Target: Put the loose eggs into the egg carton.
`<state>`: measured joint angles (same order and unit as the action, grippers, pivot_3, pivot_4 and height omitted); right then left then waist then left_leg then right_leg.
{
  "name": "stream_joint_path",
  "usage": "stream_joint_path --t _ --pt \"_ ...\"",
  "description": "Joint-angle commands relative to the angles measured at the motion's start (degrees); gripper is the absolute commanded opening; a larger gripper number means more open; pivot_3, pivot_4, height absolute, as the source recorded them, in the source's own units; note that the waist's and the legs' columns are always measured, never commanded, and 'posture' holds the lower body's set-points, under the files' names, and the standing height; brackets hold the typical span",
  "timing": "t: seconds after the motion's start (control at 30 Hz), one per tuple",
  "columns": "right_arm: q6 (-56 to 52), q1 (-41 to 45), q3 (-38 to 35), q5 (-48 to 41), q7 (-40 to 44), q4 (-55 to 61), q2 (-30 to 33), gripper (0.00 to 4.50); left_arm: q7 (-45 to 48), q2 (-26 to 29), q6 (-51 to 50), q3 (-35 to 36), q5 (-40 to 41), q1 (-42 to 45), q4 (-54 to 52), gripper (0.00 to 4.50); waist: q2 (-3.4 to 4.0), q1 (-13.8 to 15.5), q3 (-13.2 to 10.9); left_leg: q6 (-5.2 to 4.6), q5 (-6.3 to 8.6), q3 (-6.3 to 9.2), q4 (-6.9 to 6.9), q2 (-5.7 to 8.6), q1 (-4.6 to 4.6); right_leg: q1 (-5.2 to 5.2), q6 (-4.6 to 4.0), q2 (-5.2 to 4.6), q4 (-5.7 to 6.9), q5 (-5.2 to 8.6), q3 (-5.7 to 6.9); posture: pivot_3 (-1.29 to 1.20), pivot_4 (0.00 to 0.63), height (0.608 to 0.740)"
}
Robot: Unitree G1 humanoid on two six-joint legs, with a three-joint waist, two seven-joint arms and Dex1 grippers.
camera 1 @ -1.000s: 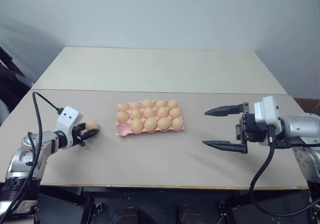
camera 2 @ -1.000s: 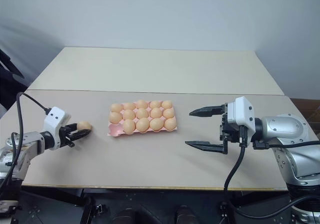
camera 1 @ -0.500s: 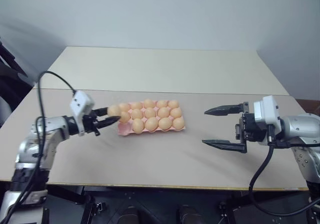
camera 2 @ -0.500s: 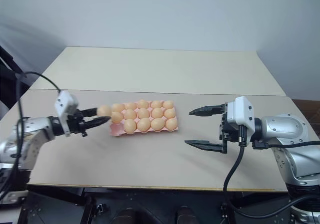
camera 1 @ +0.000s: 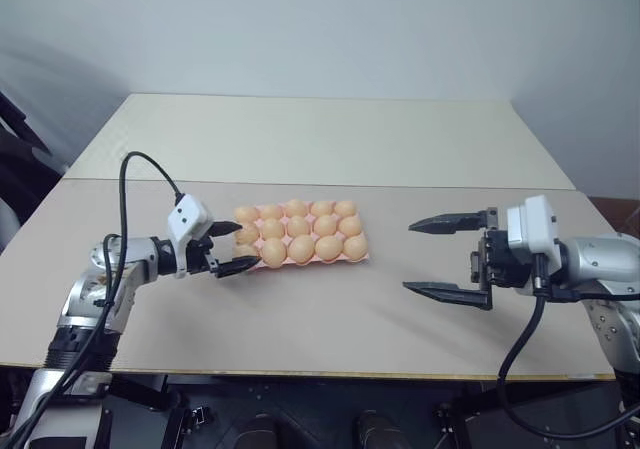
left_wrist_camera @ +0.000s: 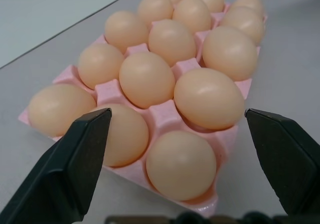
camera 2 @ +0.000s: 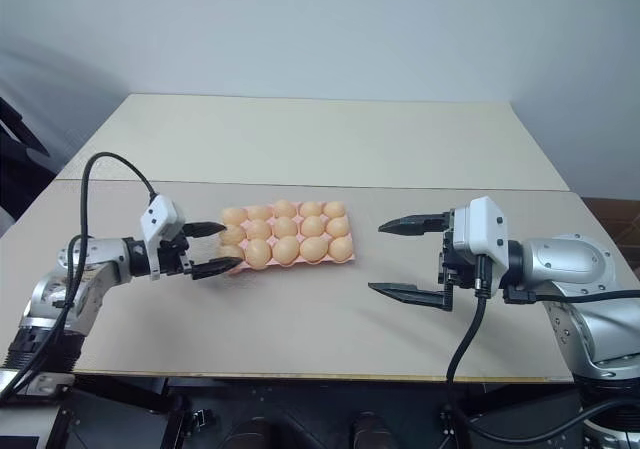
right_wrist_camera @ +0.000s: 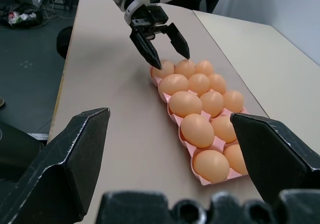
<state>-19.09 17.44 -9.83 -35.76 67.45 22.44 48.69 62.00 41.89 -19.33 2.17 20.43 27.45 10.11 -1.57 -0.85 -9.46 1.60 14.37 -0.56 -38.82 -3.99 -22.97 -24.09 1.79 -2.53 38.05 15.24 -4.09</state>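
The pale pink egg carton (camera 1: 364, 257) lies mid-table with an orange-tan egg (camera 1: 300, 231) in every cup I can see; no egg lies loose on the table. My left gripper (camera 1: 245, 245) is open at the carton's left end, its fingers apart on either side of the near-left corner. In the left wrist view the left gripper (left_wrist_camera: 175, 115) holds nothing, and the corner egg (left_wrist_camera: 180, 164) rests in its cup. My right gripper (camera 1: 410, 257) hangs open and empty to the right of the carton, pointing towards it.
The carton (right_wrist_camera: 205, 180) lies on a beige table (camera 1: 300, 319) whose front edge is near me. A second, paler table (camera 1: 320, 139) adjoins it at the back. A black cable (camera 1: 140, 169) loops above the left arm.
My left gripper carried an egg rightward from the table's left to the carton's left end, then opened. The egg now sits in the near-left corner cup. The right arm stayed still.
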Motion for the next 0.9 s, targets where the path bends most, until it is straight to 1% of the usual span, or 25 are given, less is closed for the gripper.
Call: stream_joint_path --t 0.03,0.13,0.2,0.27,0.33,0.43,0.5,0.7,0.77,0.9 --pt "0.38 0.42 -1.85 -1.36 -0.10 1.38 0.53 4.50 1.38 2.86 1.99 4.87 1.68 -0.61 -0.96 4.49 0.00 -0.09 0.00 0.00 0.00 0.00 0.00 0.00 0.00 -0.01 0.00 0.00 0.01 0.00 0.00 0.00 0.150 0.740" --pt "0.56 0.85 -1.60 -1.30 0.15 0.62 0.57 4.50 2.97 5.19 2.29 8.34 3.21 -2.85 -2.46 4.49 0.00 -0.36 0.00 0.00 0.00 -0.01 0.02 -0.01 0.01 -0.03 0.00 0.01 0.01 0.00 -0.01 0.00 0.150 0.740" --pt "0.47 1.37 -1.58 -1.41 0.42 -0.44 0.62 4.50 5.96 8.32 0.41 12.75 6.70 -6.46 -6.18 4.49 0.00 -0.39 0.00 0.00 0.00 -0.01 0.02 -0.01 0.01 -0.02 0.00 0.00 0.00 0.00 -0.01 0.00 0.150 0.740" --pt "0.36 1.64 -1.64 -1.53 0.58 -1.20 0.65 4.50 8.12 10.48 -0.60 15.67 9.08 -9.28 -8.86 4.49 0.00 -0.25 0.00 0.00 0.00 -0.02 0.02 -0.03 -0.01 -0.04 0.00 0.00 -0.01 0.00 -0.01 0.00 0.150 0.740" --pt "0.39 2.02 -1.45 -1.31 1.07 -2.59 0.80 4.50 10.74 13.61 -0.36 19.28 10.11 -13.61 -11.30 4.49 0.00 -0.16 0.00 0.00 0.00 -0.02 0.02 -0.03 -0.01 -0.04 0.00 0.00 0.00 0.00 0.00 0.00 0.150 0.740" --pt "-0.38 2.07 -1.11 -1.81 2.83 -4.80 1.25 4.50 13.27 16.14 -1.35 25.26 12.64 -19.50 -14.10 4.49 0.01 0.02 0.00 0.00 0.00 -0.04 0.03 -0.04 0.03 -0.02 0.00 -0.01 0.00 0.01 0.01 0.00 0.150 0.740" --pt "-0.37 1.99 -0.67 -1.45 4.07 -6.34 1.53 4.50 14.98 16.98 -2.75 29.46 14.56 -23.86 -15.99 4.49 0.00 0.06 0.00 0.00 0.00 -0.05 0.04 -0.04 0.04 -0.01 0.00 -0.02 -0.01 0.01 0.01 0.00 0.150 0.740" --pt "0.52 2.63 -0.14 0.45 3.84 -8.71 1.05 4.50 18.68 17.62 -6.79 36.75 18.52 -33.39 -21.31 4.49 0.01 0.01 -0.01 0.00 0.00 -0.08 0.05 -0.06 0.03 -0.03 0.00 -0.01 -0.02 0.01 0.00 0.00 0.150 0.740" --pt "0.49 2.28 -0.48 0.33 4.02 -8.46 1.13 4.50 18.20 17.33 -7.09 37.83 18.69 -34.90 -22.63 4.49 0.01 0.06 -0.01 0.00 0.00 -0.08 0.06 -0.06 0.04 -0.04 0.00 -0.01 -0.01 0.01 0.01 0.00 0.150 0.740" --pt "0.16 1.53 -0.88 0.17 3.51 -7.87 1.00 4.50 15.94 17.00 -8.31 38.44 19.29 -35.16 -23.96 4.49 0.01 0.10 0.00 0.00 0.00 -0.09 0.06 -0.06 0.06 -0.01 0.00 -0.01 -0.02 0.01 0.00 0.00 0.150 0.740"
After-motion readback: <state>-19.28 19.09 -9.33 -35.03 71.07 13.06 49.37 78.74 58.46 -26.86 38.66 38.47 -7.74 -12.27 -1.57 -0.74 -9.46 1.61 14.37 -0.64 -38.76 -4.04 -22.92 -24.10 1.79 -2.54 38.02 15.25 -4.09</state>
